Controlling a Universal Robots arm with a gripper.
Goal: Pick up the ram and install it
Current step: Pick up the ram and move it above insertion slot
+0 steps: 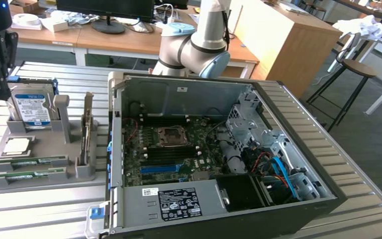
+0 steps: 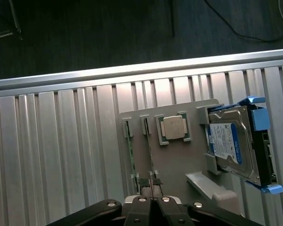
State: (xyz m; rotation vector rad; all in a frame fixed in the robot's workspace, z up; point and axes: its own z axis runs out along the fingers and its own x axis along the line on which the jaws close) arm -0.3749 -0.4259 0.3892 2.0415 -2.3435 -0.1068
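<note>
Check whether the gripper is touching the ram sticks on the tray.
Apart. The exterior view shows it: the shut gripper hangs beside the hard drive, and the processor chip lies between it and the ram sticks.

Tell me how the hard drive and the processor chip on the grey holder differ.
Pose: the hard drive stands upright on its edge, while the processor lies flat.
Size: the hard drive is a large box; the processor is a small thin square.
Look: the hard drive has a blue-white label and blue side rails; the processor shows a plain silver top.
Both are silvery and sit on the same grey holder.
</note>
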